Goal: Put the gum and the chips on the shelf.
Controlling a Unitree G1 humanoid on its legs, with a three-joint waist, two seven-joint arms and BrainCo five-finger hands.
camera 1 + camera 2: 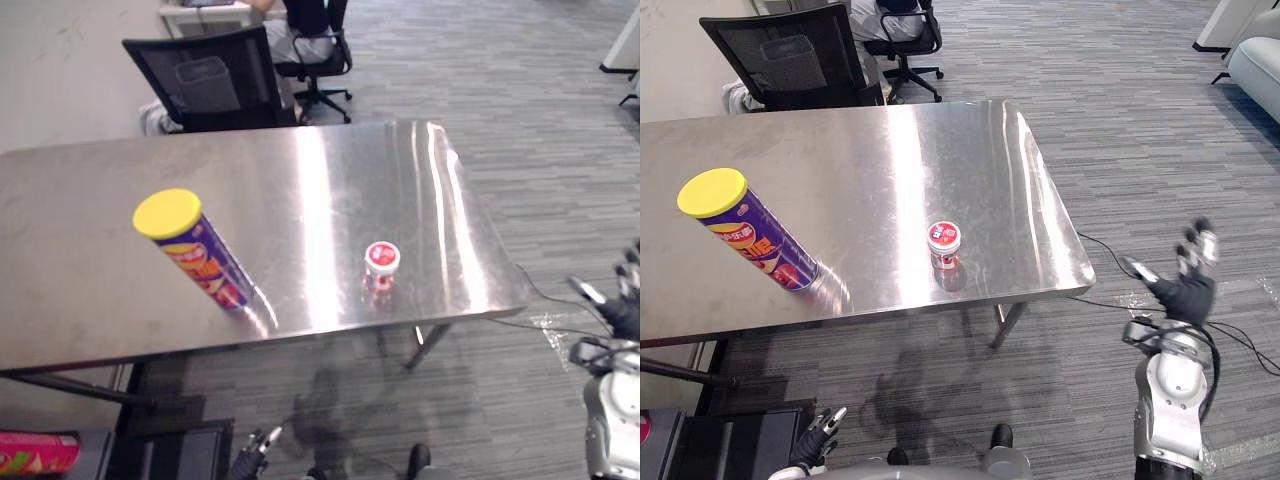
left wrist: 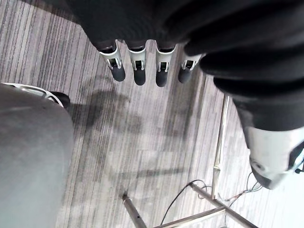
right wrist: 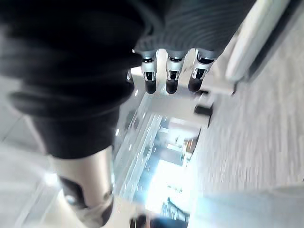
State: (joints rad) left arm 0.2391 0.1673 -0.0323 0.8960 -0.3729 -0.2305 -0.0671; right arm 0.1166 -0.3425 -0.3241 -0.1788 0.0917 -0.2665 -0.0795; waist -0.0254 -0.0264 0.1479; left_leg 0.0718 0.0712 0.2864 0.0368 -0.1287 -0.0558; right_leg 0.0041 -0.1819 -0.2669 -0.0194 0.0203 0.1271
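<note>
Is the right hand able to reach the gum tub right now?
Probably yes. The gum tub stands alone near the front edge of the table, and the right hand is open past the table's right corner, nothing between them. The chips can stands well to the tub's left.

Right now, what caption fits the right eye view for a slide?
Chips can and gum tub stand on steel table; open right hand beside it.

**Counter layout**

The tall purple chips can with yellow lid (image 1: 195,250) stands on the shiny steel counter (image 1: 330,170), well left of the small round red-and-white gum tub (image 1: 381,262). A black mesh office chair (image 1: 210,75) sits behind the counter.
</note>
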